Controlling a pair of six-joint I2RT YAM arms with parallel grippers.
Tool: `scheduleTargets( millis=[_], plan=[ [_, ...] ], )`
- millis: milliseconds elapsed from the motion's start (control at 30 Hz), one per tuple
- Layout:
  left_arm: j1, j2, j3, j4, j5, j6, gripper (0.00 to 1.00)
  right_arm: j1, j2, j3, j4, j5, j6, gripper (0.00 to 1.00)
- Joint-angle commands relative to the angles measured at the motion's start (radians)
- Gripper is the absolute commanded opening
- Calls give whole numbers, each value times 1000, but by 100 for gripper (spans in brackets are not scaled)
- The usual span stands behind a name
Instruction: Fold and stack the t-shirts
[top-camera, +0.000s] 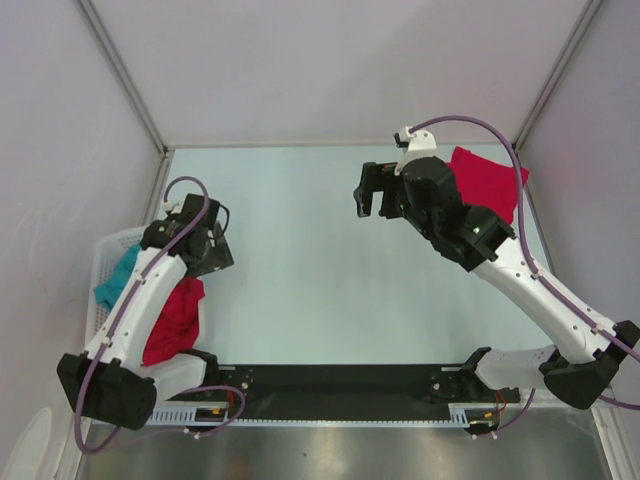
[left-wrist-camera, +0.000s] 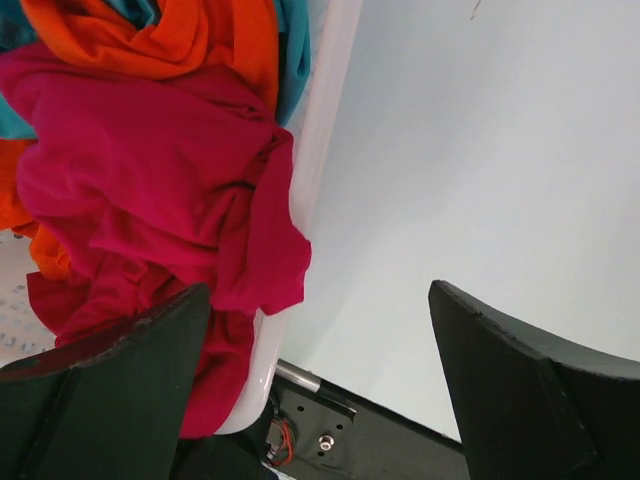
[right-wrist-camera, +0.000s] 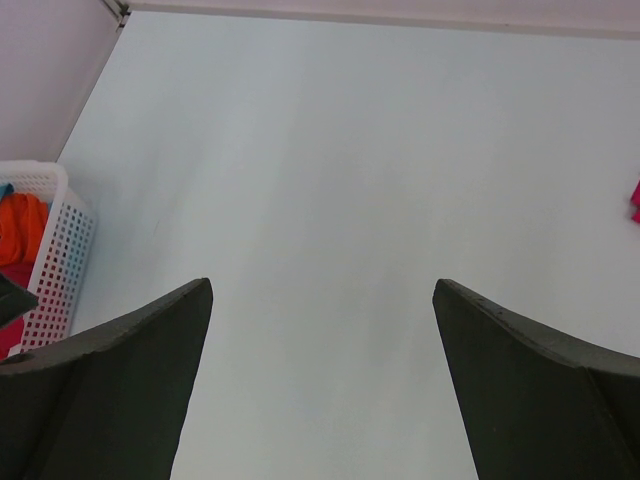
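Left gripper (left-wrist-camera: 318, 300) just beside crumpled t-shirt (left-wrist-camera: 150, 170)

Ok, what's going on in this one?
Two arms are partway through folding and stacking t-shirts. One crimson t-shirt lies at the far right corner of the table, partly hidden by the right arm. The left gripper, open and empty, hovers beside the white basket, where a crumpled crimson t-shirt spills over the rim among orange cloth and teal cloth. The right gripper is open and empty above bare table.
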Motion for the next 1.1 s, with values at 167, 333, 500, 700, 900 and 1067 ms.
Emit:
scheduleTargets(
  millis=[167,333,500,700,900,1067],
  plan=[
    [-6,-125,-1,-78,-12,-61,37,-3,-4,-6,-2,21,-11,99],
    [-6,-141,-67,-56,36,-76,33,-3,-9,-12,-1,21,-8,99],
    [-6,-142,-113,-46,47,-75,41,-3,-21,-25,-1,32,-14,99],
    [-6,-139,-145,-43,21,-70,43,-5,-21,-38,1,38,-17,99],
    [-3,-136,-176,-25,8,-68,45,-3,-24,-46,3,44,-19,99],
    [14,-121,-171,-17,5,-59,45,-5,-32,-58,3,49,-20,99]
  ],
)
